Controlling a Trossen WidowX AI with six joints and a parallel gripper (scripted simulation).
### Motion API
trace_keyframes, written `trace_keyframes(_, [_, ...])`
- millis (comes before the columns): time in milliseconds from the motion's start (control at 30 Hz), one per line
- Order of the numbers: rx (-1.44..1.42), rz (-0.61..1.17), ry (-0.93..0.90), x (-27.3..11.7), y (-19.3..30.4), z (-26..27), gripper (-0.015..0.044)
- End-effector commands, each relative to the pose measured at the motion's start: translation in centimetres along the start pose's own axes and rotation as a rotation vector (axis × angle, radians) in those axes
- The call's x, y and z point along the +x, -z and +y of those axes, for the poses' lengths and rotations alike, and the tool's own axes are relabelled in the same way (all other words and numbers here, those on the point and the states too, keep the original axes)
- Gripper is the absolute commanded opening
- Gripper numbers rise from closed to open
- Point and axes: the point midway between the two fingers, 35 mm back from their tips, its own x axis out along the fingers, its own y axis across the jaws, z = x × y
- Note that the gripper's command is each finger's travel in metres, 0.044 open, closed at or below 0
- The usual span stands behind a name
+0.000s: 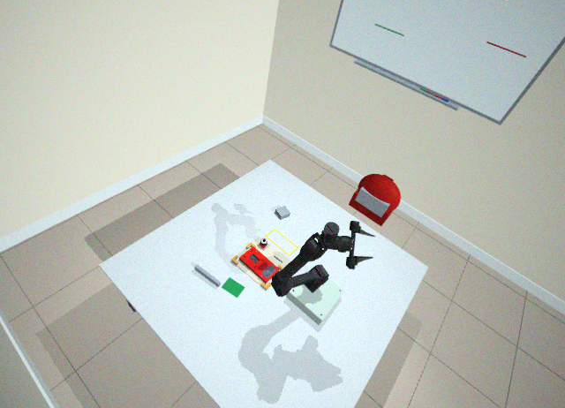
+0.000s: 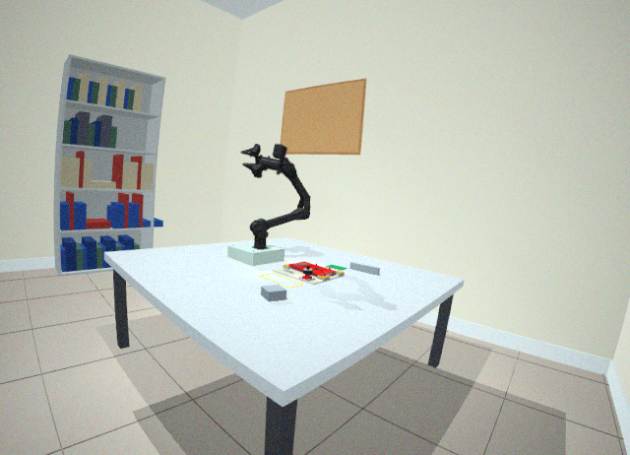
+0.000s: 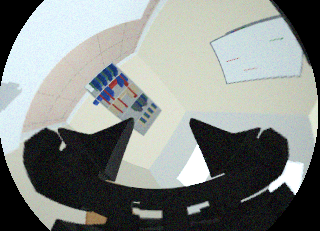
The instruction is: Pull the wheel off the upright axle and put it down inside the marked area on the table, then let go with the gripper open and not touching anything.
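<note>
The wheel [image 1: 263, 242] [image 2: 307, 271] looks like a small dark disc on the upright axle, above a red base at one corner of a cream board [image 1: 274, 252] [image 2: 316, 281]. The axle itself is too small to make out clearly. The marked area is a yellow rectangular outline [image 1: 286, 238] [image 2: 275, 281] on the table beside the board, with nothing inside it. My gripper [image 1: 372, 246] [image 2: 243, 158] [image 3: 162, 121] is open and empty. It is raised high above the table, pointing away from the board and far from the wheel.
A red block [image 1: 262, 272] [image 2: 318, 270] lies on the board between orange corner pieces. A grey block [image 1: 282, 212] [image 2: 274, 292] stands beyond the outline. A grey bar [image 1: 207, 275] [image 2: 364, 268] and a green rectangle [image 1: 233, 287] [image 2: 336, 267] lie on the table beside the board. The arm stands on a pale green base [image 1: 318, 305] [image 2: 254, 255].
</note>
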Motion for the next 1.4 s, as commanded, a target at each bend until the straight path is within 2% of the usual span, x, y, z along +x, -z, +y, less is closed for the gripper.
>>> trace_keyframes(0, [0.011,-0.009,0.003,0.2,-0.2,-0.1,0.0374])
trace_keyframes(100, [0.159,-0.143,0.037,2.0,-2.6,-1.8,0.0300])
trace_keyframes(300, [0.513,-0.501,0.020,4.6,-9.9,-6.4,0.0300])
trace_keyframes(433, [0.650,-0.760,-0.060,3.8,-15.8,-9.0,0.0300])
trace_keyframes(567, [0.789,-0.943,-0.194,2.3,-20.3,-11.3,0.0300])
trace_keyframes(733, [0.930,-1.131,-0.425,-1.4,-25.7,-14.0,0.0300])
trace_keyframes(900, [0.998,-1.238,-0.654,-5.8,-29.7,-15.4,0.0300])
trace_keyframes(1067, [0.939,-1.328,-0.826,-11.2,-33.1,-15.5,0.0300])
trace_keyframes(1300, [0.963,-1.301,-1.091,-16.4,-35.9,-15.3,0.0300])
trace_keyframes(1367, [0.968,-1.263,-1.213,-19.0,-37.0,-14.9,0.0300])
